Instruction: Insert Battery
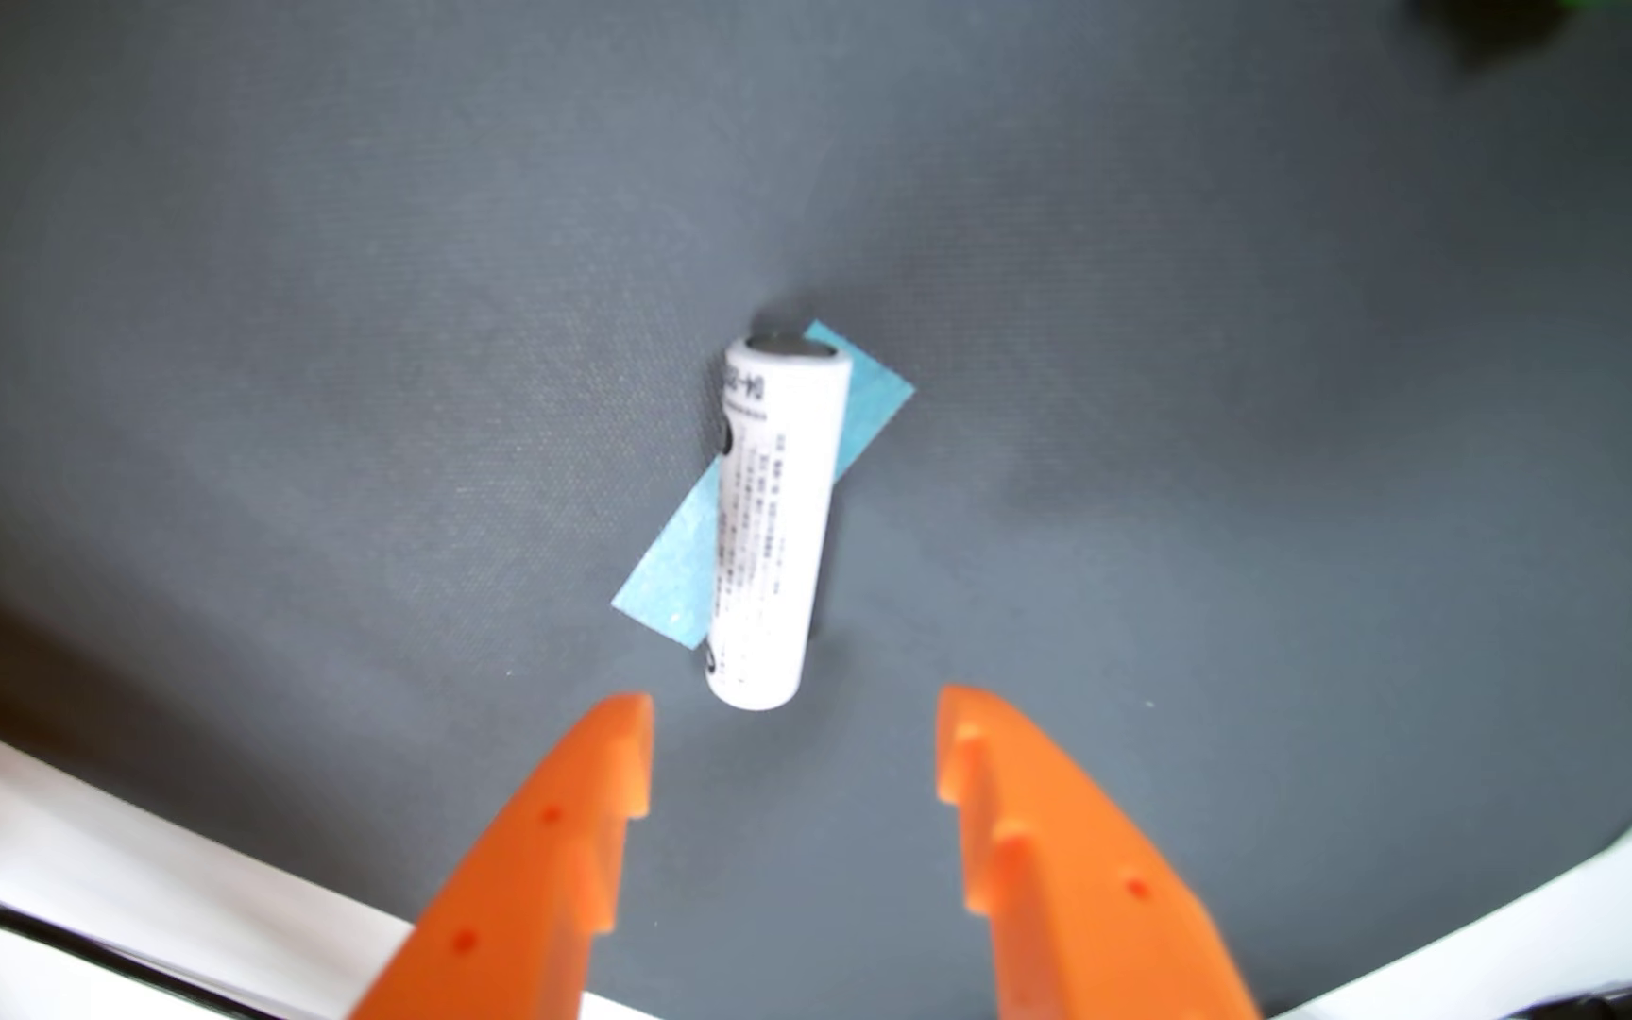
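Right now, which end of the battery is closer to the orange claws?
The plain rounded end of the white battery, lowest in the wrist view, just above the open gripper. The other end, showing its dark metal cap, points away.

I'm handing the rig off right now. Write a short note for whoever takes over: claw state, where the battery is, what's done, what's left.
Claw: open, empty, its orange fingers apart just short of the battery's near end.
Battery: white cylinder lying on its side on the grey mat, across a strip of blue tape. Not touched by the claw.
Done: approach lined up; the battery sits roughly on the line between the fingers.
Left: grasp, lift and insert. No holder is clearly visible in the wrist view, only a blurred dark and green shape at the top right edge.
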Motion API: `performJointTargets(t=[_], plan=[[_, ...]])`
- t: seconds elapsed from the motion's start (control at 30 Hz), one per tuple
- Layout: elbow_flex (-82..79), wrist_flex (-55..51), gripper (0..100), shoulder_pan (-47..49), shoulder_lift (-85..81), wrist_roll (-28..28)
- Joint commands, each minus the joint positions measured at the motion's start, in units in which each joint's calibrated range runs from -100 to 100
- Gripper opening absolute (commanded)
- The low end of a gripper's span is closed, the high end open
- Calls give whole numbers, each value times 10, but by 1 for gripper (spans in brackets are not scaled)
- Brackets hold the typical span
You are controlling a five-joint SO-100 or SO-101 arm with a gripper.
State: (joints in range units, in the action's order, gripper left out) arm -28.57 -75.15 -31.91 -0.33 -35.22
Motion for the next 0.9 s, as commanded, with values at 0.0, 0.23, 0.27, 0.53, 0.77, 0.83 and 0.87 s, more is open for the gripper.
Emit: performJointTargets(t=[0.0, 0.23, 0.27, 0.53, 0.77, 0.83, 0.87], plan=[[11, 2, 17, -4, -3, -1], [21, 4, 17, -11, 22, 0], [22, 4, 17, -11, 27, 0], [35, 5, 22, -13, 43, 1], [28, 52, 22, -14, 45, 1], [28, 52, 22, -14, 45, 0], [28, 52, 22, -14, 45, 0]])
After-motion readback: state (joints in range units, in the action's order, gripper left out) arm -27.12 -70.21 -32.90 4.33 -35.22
